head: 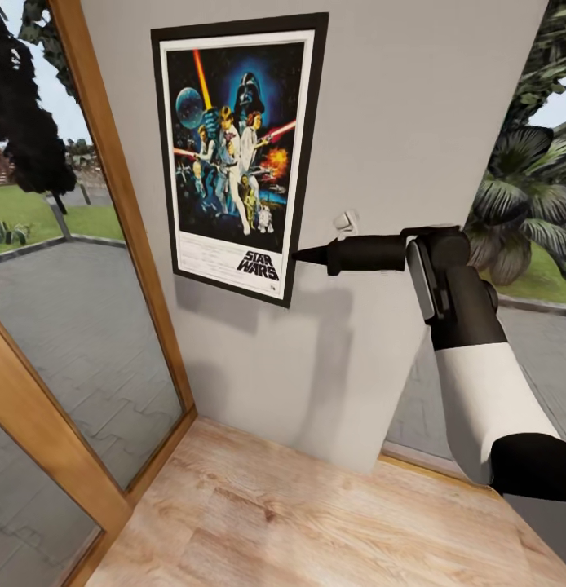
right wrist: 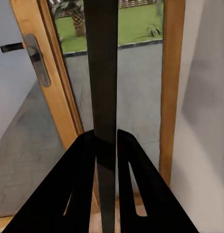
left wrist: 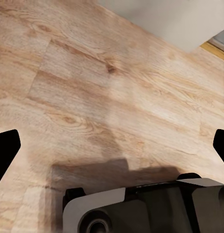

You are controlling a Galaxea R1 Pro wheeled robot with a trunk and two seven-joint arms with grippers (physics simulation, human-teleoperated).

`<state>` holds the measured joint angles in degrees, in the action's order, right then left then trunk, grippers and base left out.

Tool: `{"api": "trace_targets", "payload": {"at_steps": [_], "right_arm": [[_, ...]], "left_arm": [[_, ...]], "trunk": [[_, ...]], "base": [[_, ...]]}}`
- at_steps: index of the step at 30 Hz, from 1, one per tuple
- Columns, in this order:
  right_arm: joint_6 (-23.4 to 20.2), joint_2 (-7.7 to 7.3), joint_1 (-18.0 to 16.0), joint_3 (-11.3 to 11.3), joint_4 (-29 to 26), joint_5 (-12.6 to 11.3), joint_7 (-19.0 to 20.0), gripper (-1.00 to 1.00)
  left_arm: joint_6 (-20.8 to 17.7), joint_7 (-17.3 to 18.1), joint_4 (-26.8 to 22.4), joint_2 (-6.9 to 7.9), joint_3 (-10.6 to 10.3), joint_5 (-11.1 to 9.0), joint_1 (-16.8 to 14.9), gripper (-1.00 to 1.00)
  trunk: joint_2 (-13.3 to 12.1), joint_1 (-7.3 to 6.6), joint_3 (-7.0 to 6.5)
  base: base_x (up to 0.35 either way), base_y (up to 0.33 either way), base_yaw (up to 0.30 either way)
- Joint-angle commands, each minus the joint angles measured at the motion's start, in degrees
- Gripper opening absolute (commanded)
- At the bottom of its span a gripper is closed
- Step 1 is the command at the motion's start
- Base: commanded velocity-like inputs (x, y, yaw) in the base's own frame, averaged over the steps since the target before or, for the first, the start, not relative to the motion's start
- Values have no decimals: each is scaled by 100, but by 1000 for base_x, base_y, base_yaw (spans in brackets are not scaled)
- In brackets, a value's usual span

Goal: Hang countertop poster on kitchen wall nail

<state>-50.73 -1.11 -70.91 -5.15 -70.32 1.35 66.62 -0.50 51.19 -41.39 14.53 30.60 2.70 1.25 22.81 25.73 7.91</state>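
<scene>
The poster is held off the wall, its right edge pinched by the right gripper. Check it hangs from a nail before letting go. The left gripper stands wide, holding nothing.

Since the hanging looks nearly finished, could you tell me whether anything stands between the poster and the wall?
A finger of the right gripper does, and an open gap. The poster is held off the grey wall, with the right gripper pinching its right edge; a small white fitting sits beside it.
</scene>
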Motion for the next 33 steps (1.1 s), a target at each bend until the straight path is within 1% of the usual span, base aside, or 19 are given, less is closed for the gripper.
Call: {"api": "trace_targets", "payload": {"at_steps": [1, 9, 15, 22, 28, 33], "right_arm": [[-45, -3, -11, -3, -4, 5, 18, -100], [-36, -3, -28, -3, -8, 5, 18, -100], [-10, -3, -28, 7, -5, 0, 18, -100], [7, -3, -23, 6, -8, -2, 16, -100], [10, -3, -20, 5, -8, -2, 11, -100], [10, -9, -20, 5, 5, 2, 10, -100]], "left_arm": [[-7, 25, -11, -3, 16, 28, -2, 100], [-8, 29, -10, -3, 24, 28, -2, 100], [-8, 29, -15, -3, 24, 28, -2, 100], [-3, 30, -13, -1, 25, 28, -2, 100], [-5, 30, -11, 5, 25, 28, -2, 100], [-6, 30, -10, 6, 25, 28, -2, 100]], "trunk": [[12, 5, 11], [12, 5, 11], [12, 5, 11], [12, 5, 11], [12, 5, 11], [12, 5, 11]], "base": [[181, 0, 0], [54, 0, 0], [141, 0, 0], [39, 0, 0], [132, 0, 0], [28, 0, 0]]}}
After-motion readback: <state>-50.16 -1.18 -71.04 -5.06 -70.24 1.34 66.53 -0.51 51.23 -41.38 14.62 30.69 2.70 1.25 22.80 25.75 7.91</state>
